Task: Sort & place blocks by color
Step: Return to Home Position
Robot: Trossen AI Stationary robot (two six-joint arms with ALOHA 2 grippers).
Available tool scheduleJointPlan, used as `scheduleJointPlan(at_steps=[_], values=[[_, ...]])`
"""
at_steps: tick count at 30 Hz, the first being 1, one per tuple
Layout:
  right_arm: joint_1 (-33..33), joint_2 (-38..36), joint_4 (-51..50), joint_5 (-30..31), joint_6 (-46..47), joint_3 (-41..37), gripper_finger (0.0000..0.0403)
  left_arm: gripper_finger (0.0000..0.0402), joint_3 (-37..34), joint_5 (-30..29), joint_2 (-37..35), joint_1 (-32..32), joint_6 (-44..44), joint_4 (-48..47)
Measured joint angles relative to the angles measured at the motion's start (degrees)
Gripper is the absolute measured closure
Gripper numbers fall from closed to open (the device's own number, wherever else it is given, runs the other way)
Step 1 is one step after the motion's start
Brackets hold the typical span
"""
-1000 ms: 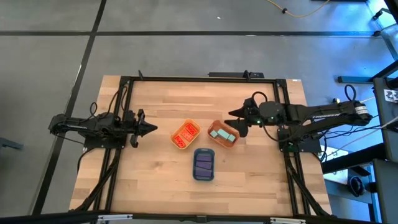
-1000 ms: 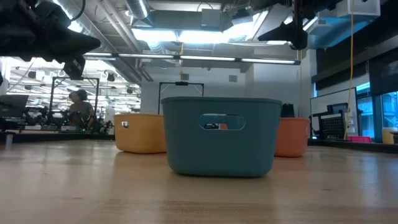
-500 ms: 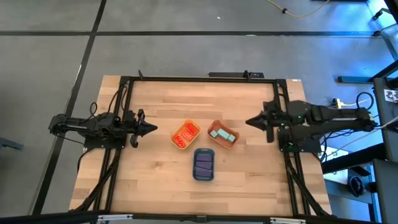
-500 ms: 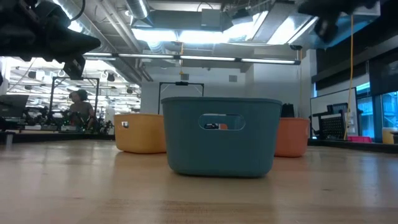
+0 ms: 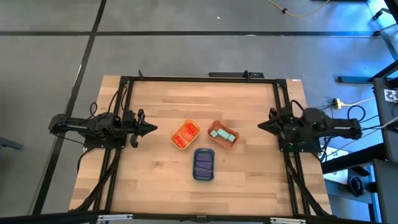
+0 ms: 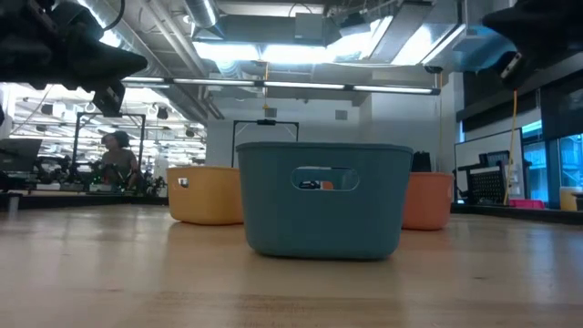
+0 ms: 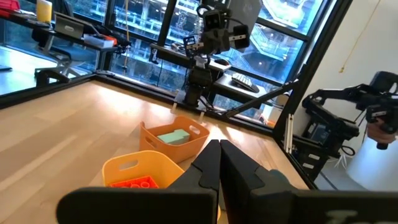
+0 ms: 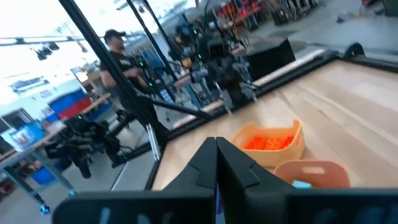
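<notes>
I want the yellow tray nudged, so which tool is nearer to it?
Left. The left tool points at the yellow tray from a short gap on its left-arm side; the right tool is farther off, on the far side of the orange tray.

light wooden table under black frame | mid-table: yellow tray just beside orange tray, blue tray near both, closest to low camera | background: person among workbenches | grey floor around table
</notes>
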Motion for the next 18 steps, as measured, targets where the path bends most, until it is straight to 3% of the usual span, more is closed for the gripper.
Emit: scheduleJointPlan(at_steps=[4,18], values=[[0.00,-5.40,-0.45,0.15,-0.29,-0.99,0.0401,0.0401,0.00,0.01,0.00,0.00,0.00,-0.02],[0.00,-5.34,-1.37,0.36,-3.03,-1.32,0.0401,0.0401,0.00,-0.14,0.00,0.00,0.00,0.01]])
